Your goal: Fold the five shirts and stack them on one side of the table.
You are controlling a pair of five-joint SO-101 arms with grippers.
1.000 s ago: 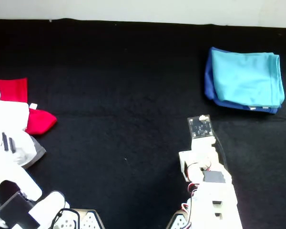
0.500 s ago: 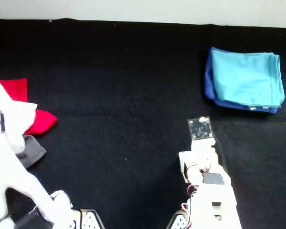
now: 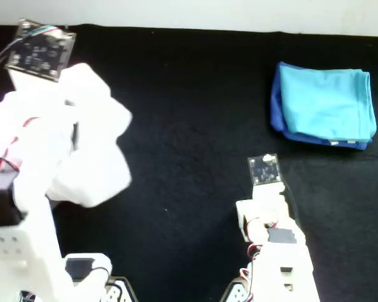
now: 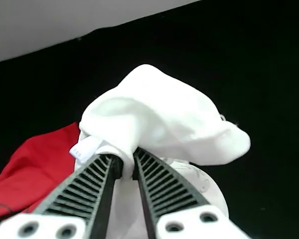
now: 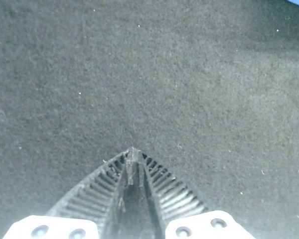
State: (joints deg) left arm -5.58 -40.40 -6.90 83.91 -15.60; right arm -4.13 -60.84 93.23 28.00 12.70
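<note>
— What covered the table?
— A black cloth [image 5: 139,74], matt and slightly fuzzy, flecked with pale lint.
— And the shirts?
— The white shirt [image 4: 164,119] was soft matt cloth, smooth where it bulged and creased at the pinch. The red shirt [image 4: 35,157] was matt cloth too. The light blue shirt [image 3: 327,100] and the dark blue shirt [image 3: 276,107] looked smooth and flat, with no shine.
— The grippers?
— The left gripper [image 4: 125,163] had black ribbed plastic fingers on white plastic mounts. The right gripper [image 5: 133,159] was the same, its ribs dull. The right arm's shell [image 3: 280,258] was white plastic, smooth with a faint sheen
</note>
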